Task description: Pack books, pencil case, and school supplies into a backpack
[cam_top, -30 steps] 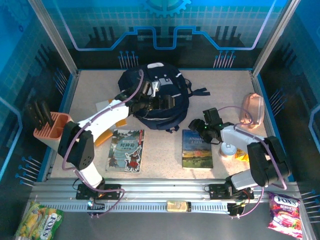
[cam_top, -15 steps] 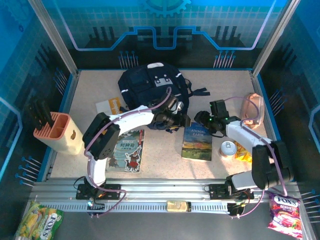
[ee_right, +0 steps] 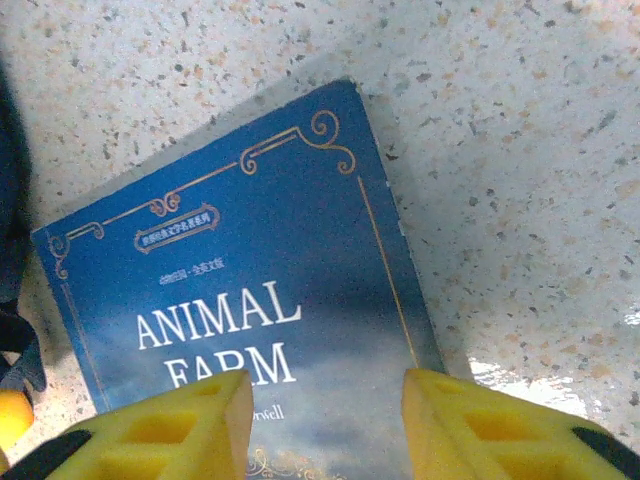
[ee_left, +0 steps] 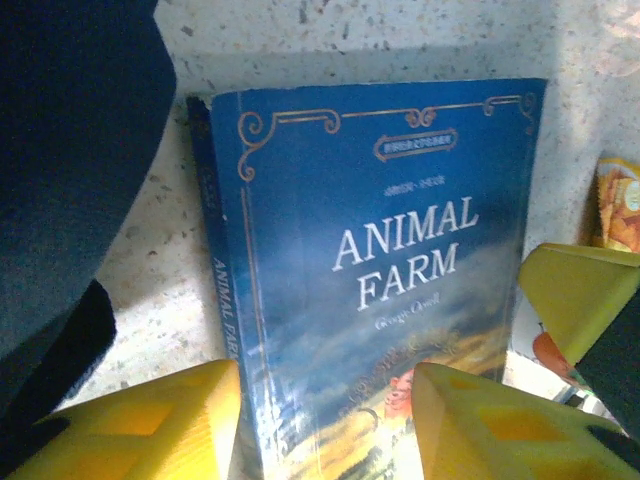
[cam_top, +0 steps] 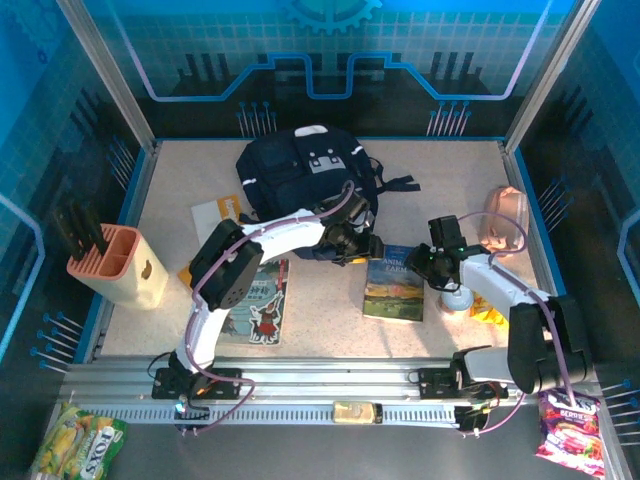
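Left claw and right claw, both half-open, stand over the Animal Farm book.

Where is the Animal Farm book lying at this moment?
In the top view the Animal Farm book lies on the table right of centre, nearer than the backpack, its far edge between the left gripper and the right gripper.

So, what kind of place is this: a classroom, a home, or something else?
Most likely a robot test cell or demo booth, not a classroom. A speckled table is walled by blue printed panels, and the left arm and right arm are bolted to an aluminium rail at its near edge.
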